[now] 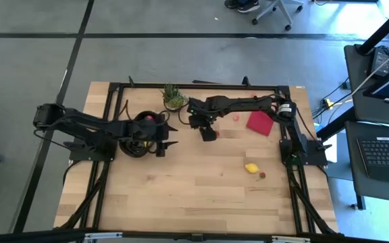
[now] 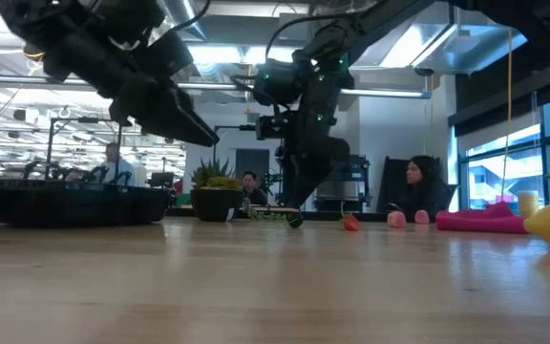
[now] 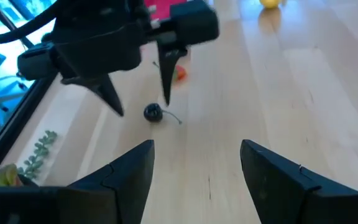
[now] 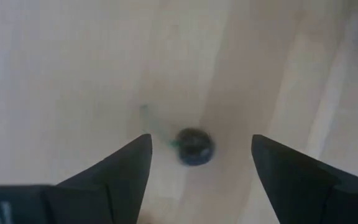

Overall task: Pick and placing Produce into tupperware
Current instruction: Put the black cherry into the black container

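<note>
A small dark berry with a green stem [image 4: 194, 147] lies on the wooden table. My right gripper [image 4: 201, 138] points down over it, open, with one finger on either side of the berry [image 3: 153, 112] and no touch that I can see. My left gripper [image 3: 197, 174] is open and held above the table beside the black tupperware [image 1: 138, 129], which has a red piece inside [image 1: 149, 118]. On the table lie a red strawberry [image 3: 179, 73], pink berries [image 2: 396, 219], a yellow lemon [image 1: 251, 168] and a small red berry [image 1: 262, 175].
A small potted plant [image 1: 173, 98] stands at the far edge, between the two arms. A flat red square [image 1: 258, 123] lies under the right arm. The black frame [image 1: 113, 86] runs along the table's far and side edges. The near half of the table is bare wood.
</note>
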You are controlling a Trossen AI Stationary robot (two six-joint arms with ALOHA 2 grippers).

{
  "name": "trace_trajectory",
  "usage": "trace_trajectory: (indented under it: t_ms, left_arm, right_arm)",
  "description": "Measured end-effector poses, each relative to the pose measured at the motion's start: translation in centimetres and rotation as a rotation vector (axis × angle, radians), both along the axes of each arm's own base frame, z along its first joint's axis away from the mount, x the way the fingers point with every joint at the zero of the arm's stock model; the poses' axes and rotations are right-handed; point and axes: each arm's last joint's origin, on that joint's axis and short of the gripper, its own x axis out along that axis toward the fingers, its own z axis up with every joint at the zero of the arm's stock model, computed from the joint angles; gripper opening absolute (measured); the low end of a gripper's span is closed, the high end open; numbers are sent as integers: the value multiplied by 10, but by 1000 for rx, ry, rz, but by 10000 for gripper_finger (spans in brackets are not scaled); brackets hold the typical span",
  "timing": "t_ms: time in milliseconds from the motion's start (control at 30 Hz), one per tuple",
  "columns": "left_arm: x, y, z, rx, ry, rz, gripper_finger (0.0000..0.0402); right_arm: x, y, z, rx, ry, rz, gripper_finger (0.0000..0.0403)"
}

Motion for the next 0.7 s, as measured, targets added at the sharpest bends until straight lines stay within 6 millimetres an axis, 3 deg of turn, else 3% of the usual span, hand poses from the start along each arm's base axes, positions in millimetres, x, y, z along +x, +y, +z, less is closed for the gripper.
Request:
trace_trajectory:
  t_ms: [467, 700]
  left_arm:
    - [-6, 0, -9, 0, -13, 0, 232]
    - [-6, 0, -9, 0, -12, 0, 231]
  right_arm:
    - [0, -2, -1, -5, -11, -8, 277]
    - [-5, 0, -12, 1, 14, -5, 277]
